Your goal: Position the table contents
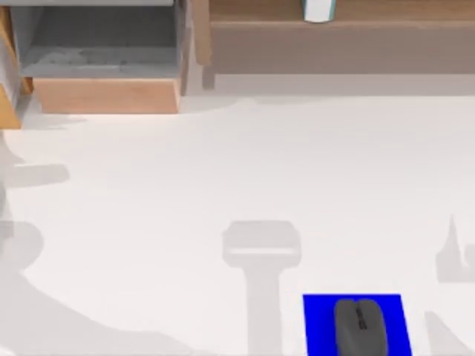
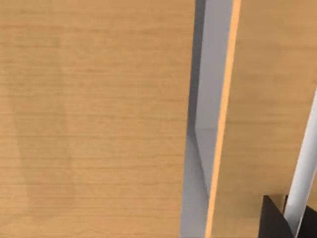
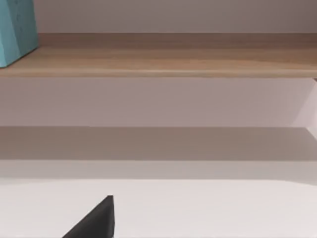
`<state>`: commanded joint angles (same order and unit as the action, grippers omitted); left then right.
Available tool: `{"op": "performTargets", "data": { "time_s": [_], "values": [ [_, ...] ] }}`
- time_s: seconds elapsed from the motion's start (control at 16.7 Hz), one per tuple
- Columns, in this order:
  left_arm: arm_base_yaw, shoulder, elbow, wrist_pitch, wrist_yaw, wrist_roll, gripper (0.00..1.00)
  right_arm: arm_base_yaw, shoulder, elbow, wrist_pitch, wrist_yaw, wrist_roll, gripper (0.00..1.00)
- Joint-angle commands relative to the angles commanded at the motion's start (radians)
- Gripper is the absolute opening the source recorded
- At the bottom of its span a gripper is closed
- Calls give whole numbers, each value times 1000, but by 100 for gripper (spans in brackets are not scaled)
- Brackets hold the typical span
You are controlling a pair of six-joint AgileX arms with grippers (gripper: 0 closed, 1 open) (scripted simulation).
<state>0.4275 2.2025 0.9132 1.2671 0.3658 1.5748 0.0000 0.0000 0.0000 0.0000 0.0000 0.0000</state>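
One mouse (image 1: 361,325) on one blue mat (image 1: 319,322), one white item (image 1: 318,10) up on the shelf (image 1: 356,30).

We count a single dark grey oval mouse, scroll wheel showing, resting on a blue mat at the near edge of the table (image 1: 185,193), right of centre. Well away from the mouse, at the far side, one small white item with light-blue edges stands on a long wooden shelf; the right wrist view shows it as a light-blue block (image 3: 15,29) on that shelf (image 3: 173,62). To the left of the shelf sits one wooden cabinet with an open drawer (image 1: 104,74). The table is broad, plain and white. The left wrist view shows wood panels (image 2: 94,119) close up. For both grippers, we cannot tell whether they are released or clenched.
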Motion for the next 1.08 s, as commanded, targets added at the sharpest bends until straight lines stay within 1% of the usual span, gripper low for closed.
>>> {"op": "performTargets", "data": {
  "time_s": [0.12, 0.48, 0.6, 0.84, 1.08],
  "values": [
    [-13, 17, 32, -24, -13, -1, 0, 0, 0, 0, 0, 0, 0, 100],
    [-12, 28, 44, -35, -16, -1, 0, 0, 0, 0, 0, 0, 0, 100],
    [-25, 58, 100, -66, -28, -2, 0, 0, 0, 0, 0, 0, 0, 100],
    [-61, 124, 271, -145, -61, -3, 0, 0, 0, 0, 0, 0, 0, 100],
    [-73, 145, 313, -177, -74, -6, 0, 0, 0, 0, 0, 0, 0, 100]
  ]
}}
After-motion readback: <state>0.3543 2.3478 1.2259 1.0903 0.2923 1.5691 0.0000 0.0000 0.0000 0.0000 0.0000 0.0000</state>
